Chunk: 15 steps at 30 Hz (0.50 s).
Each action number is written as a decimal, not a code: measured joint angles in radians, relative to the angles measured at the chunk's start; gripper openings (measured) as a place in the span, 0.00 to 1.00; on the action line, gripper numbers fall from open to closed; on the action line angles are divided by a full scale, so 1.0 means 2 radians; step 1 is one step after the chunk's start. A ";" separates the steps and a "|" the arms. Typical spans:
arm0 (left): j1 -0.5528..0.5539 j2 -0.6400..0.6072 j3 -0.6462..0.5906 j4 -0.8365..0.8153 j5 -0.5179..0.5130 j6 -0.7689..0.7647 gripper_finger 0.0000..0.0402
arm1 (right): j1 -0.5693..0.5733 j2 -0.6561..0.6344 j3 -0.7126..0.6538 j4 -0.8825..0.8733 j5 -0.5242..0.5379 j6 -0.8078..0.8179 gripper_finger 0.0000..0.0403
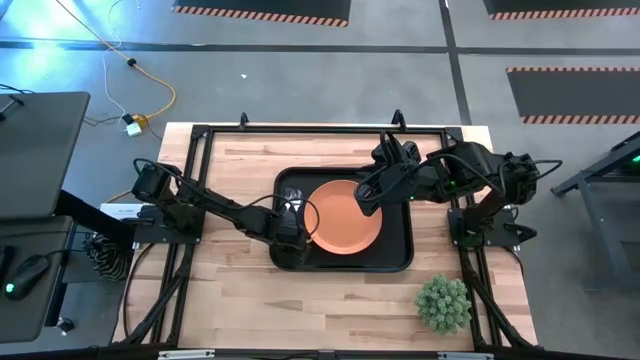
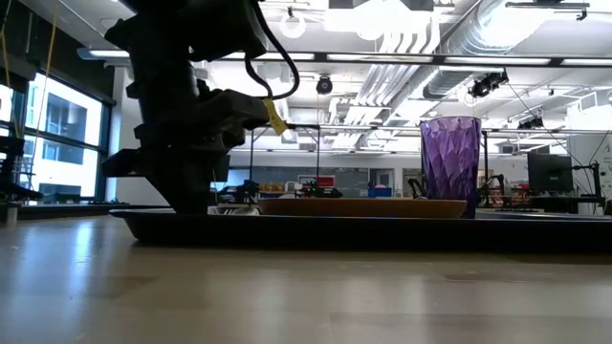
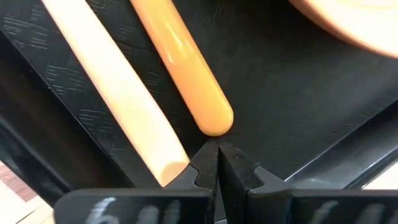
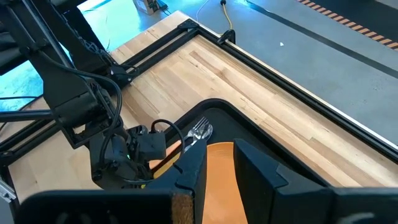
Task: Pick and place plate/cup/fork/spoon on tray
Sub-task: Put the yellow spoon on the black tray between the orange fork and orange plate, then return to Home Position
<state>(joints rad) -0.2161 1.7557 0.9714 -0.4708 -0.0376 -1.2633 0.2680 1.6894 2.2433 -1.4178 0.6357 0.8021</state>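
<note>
The black tray [image 1: 400,262] lies mid-table with the orange plate [image 1: 345,220] on it. Two orange handles, a paler one [image 3: 106,81] and a deeper one [image 3: 186,68], lie side by side on the tray's left part. The fork's tines [image 4: 200,130] show at their far end; the spoon's bowl I cannot make out. My left gripper [image 3: 217,152] is shut, low over the tray at the handles' near ends. My right gripper [image 4: 221,168] is open above the plate's far right rim. The purple cup [image 2: 449,164] stands upright at the plate's right; the plate rim hides its base. My left gripper's shut fingertips stand right at the rounded end of the deeper orange handle [image 3: 214,124], with the paler handle running past one finger [image 3: 199,174]. I cannot tell whether they touch either handle or the tray floor.
A small green plant [image 1: 443,303] stands on the table near its near right corner. Black frame rails [image 1: 300,130] run along the table's far and side edges. Bare wood [image 1: 300,310] lies between the tray and the near edge.
</note>
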 joint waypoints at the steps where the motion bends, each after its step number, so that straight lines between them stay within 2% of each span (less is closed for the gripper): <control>1: 0.000 0.000 0.000 0.000 0.000 0.000 0.00 | 0.000 0.000 0.000 0.000 0.000 0.000 0.18; 9: 0.000 -0.004 0.000 0.002 0.000 0.000 0.00 | 0.000 0.000 0.000 0.000 0.000 0.000 0.18; 15: 0.000 -0.029 0.001 -0.015 -0.003 0.004 0.00 | 0.000 0.000 0.000 0.000 -0.001 -0.009 0.18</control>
<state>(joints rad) -0.2165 1.6969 0.9730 -0.5015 -0.0426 -1.2560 0.2680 1.6897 2.2433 -1.4183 0.6346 0.7845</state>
